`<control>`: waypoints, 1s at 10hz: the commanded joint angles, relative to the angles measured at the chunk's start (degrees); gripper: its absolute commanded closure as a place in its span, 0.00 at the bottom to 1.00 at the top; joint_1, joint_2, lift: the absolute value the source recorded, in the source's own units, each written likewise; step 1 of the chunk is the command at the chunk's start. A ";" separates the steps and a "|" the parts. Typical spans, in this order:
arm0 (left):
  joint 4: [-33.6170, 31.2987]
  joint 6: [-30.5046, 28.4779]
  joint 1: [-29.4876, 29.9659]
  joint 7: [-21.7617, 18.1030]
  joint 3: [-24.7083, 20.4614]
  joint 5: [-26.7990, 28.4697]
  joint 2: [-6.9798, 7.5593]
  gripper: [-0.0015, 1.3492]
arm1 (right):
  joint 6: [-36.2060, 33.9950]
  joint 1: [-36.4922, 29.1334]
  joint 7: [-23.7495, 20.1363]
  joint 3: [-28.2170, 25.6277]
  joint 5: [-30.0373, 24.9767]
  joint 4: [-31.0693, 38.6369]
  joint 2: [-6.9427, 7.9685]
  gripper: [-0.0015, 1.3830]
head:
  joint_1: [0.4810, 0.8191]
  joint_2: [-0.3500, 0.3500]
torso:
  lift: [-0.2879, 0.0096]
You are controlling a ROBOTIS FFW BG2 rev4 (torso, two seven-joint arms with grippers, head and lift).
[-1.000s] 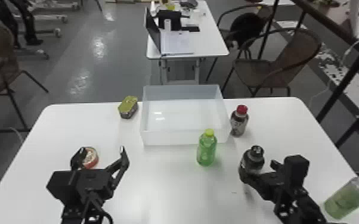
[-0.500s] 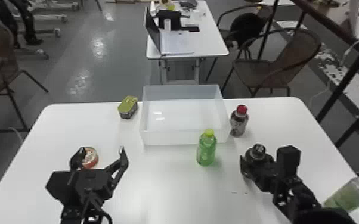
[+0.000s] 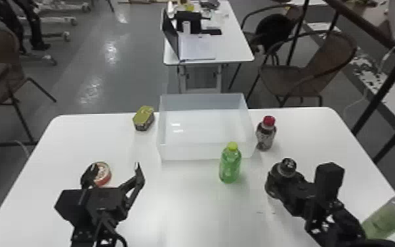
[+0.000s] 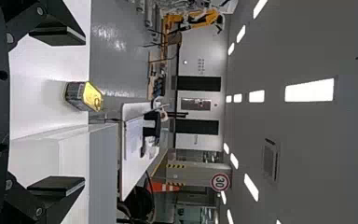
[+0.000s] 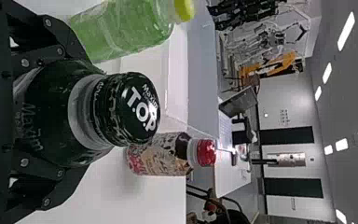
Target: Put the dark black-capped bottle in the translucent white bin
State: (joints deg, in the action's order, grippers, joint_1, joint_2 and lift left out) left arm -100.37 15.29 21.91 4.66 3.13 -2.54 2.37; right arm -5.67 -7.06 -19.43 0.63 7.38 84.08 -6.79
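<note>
We find the white table (image 3: 190, 216) with the translucent white bin (image 3: 190, 152) near the middle of its far edge. On the near side, we record the left gripper (image 3: 114, 167) with its fingers spread wide and nothing between them. The right gripper (image 3: 283, 180) is clamped on the body of the dark black-capped bottle (image 5: 58, 116), a finger on either side. We place this bottle outside the bin, nearer the robot and to the right. It is cap up, its long axis close to upright; whether its base touches the table, we cannot tell. We note bold white lettering across the cap (image 5: 142, 109) and fainter print along the dark body. The green bottle (image 3: 229, 167) stands upright at the bin's near right corner, the red-capped bottle (image 3: 265, 136) upright beside its right wall. We log the yellow-topped tin (image 3: 143, 119) left of the bin.
</note>
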 commanded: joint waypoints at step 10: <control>1.32 -0.87 -1.78 0.00 1.53 -0.10 0.01 0.17 | -3.30 19.63 1.68 5.79 12.49 -1.55 -4.99 0.52 | 0.63 0.54 | 0.84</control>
State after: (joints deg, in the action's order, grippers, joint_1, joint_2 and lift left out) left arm -99.24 14.42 20.33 4.66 4.50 -2.63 2.30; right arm -11.33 10.45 -17.74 5.26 19.81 86.32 -11.88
